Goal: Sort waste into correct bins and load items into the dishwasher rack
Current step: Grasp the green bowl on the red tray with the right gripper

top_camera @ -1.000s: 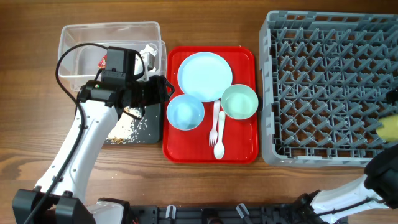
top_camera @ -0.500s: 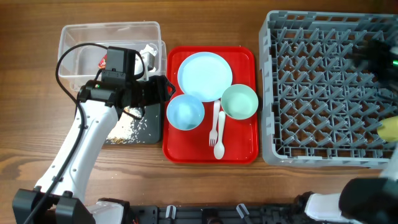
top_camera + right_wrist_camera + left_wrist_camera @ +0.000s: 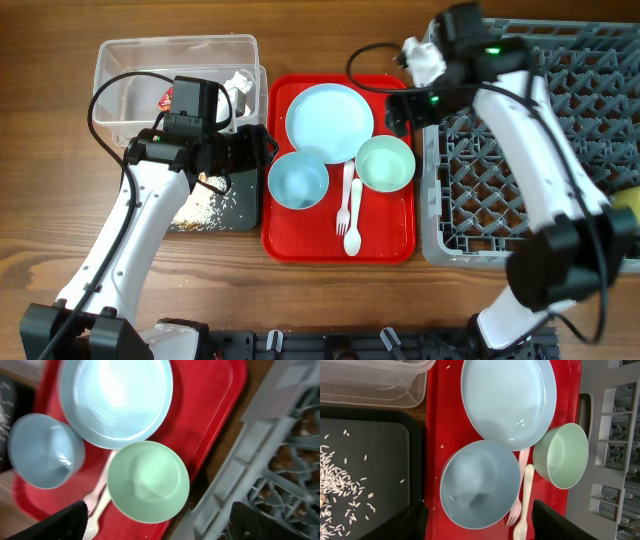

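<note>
A: Left gripper (image 3: pixel 262 148) noted at tray (image 3: pixel 400 250) left rim, beside blue bowl (image 3: pixel 297 180); jaws seen apart, nothing held

B: Right gripper (image 3: pixel 398 108) likewise spread and empty, near green bowl (image 3: pixel 385 162). That bowl is set close to the right rim, rack (image 3: pixel 430 200) wall just beyond. Bare tray is seen along the near edge

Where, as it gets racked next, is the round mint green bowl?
Overhead, the mint green bowl sits on the right of the flat red serving tray, beside the white plastic spoon, below the pale blue round plate.
</note>
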You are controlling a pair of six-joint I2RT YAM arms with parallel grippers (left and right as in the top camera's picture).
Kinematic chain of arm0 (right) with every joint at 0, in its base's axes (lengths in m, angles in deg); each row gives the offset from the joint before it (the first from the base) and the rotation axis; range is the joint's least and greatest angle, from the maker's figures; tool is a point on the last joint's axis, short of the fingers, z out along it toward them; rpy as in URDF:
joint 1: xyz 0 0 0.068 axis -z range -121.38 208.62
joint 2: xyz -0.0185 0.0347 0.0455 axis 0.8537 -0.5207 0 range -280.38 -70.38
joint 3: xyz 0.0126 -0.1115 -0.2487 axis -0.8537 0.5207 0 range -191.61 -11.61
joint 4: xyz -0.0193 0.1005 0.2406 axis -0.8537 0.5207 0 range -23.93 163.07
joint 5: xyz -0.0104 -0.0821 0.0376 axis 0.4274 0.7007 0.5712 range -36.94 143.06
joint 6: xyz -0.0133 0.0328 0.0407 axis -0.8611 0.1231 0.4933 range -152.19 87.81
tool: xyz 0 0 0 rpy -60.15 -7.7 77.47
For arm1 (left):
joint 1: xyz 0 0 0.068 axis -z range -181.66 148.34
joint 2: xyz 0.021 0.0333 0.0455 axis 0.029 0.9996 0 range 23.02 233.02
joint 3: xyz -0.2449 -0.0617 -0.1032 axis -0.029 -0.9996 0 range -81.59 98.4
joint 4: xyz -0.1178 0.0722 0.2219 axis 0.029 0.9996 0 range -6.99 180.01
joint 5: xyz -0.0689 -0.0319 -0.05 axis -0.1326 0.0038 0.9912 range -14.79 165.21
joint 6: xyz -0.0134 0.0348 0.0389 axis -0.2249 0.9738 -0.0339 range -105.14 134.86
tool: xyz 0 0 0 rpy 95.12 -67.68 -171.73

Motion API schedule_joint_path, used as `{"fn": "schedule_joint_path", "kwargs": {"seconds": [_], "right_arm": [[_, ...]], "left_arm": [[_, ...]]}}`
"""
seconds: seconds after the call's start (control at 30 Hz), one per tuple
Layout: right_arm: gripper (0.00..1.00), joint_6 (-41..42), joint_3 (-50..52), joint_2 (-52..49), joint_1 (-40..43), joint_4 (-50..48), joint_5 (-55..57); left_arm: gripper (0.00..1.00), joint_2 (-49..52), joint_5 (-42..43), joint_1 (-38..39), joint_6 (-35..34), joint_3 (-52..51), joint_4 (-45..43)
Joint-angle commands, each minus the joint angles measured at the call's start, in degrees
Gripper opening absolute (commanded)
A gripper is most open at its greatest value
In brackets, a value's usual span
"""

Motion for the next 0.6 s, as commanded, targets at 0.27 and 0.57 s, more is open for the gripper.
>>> {"fn": "schedule_joint_path", "kwargs": {"seconds": [0.27,0.57], "right_arm": [[0.93,3.3,-0.1,-16.4,-1.5,0.4,4.9],[0.77,3.7,3.4,-17.8,-2.2,1.2,4.9]], "left_arm": [[0.68,-0.9,-0.8,-0.3,0.9,0.2,0.1],[0.68,-0.9,-0.8,-0.3,0.9,0.2,0.1]]}}
